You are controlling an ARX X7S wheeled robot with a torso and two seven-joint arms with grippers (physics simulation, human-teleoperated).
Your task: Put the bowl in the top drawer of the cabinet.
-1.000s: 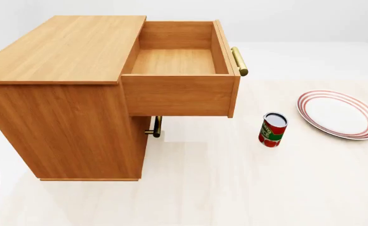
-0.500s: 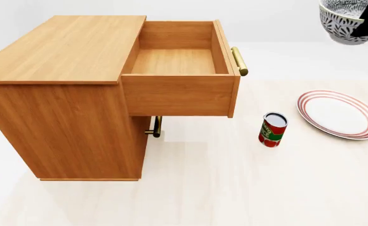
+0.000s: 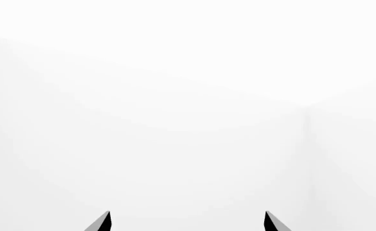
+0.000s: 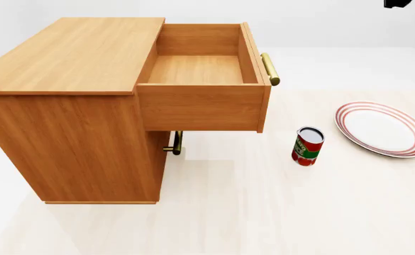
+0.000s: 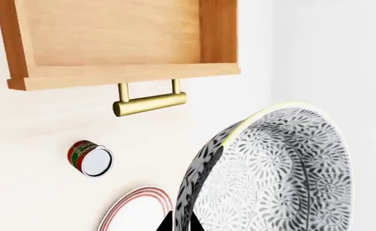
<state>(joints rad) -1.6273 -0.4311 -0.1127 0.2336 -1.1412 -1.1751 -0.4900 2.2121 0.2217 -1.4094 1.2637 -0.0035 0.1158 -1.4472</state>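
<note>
1. Bowl (image 5: 271, 173): hanging tipped on edge, clamped at the rim in the right gripper (image 5: 178, 224), of which only a dark sliver shows. High in the air, out of the head view, and not yet over the drawer.
2. Thin rim pinch on a deep, heavy-looking bowl: risk of swinging or slipping out during a quick carry.
3. Top drawer (image 4: 196, 69): pulled out and bare inside, so a ready target. Risk of clipping its front board or the brass handle (image 5: 150, 103) on too low an approach, which could knock the bowl loose or push the drawer shut.
4. Release while tilted: likely to roll, rattle, or come to rest leaning on a drawer wall; better levelled and lowered first.
5. Early release short of the drawer: a fall toward the can (image 5: 90, 159) and the plate (image 5: 143, 209) on the floor below.
6. Cabinet (image 4: 73, 53): open space around the pulled-out drawer, leaving room for a wide swing.
7. Left gripper (image 3: 186, 224): fingers apart, nothing between, facing blank white, so no help if the bowl slips.
</note>
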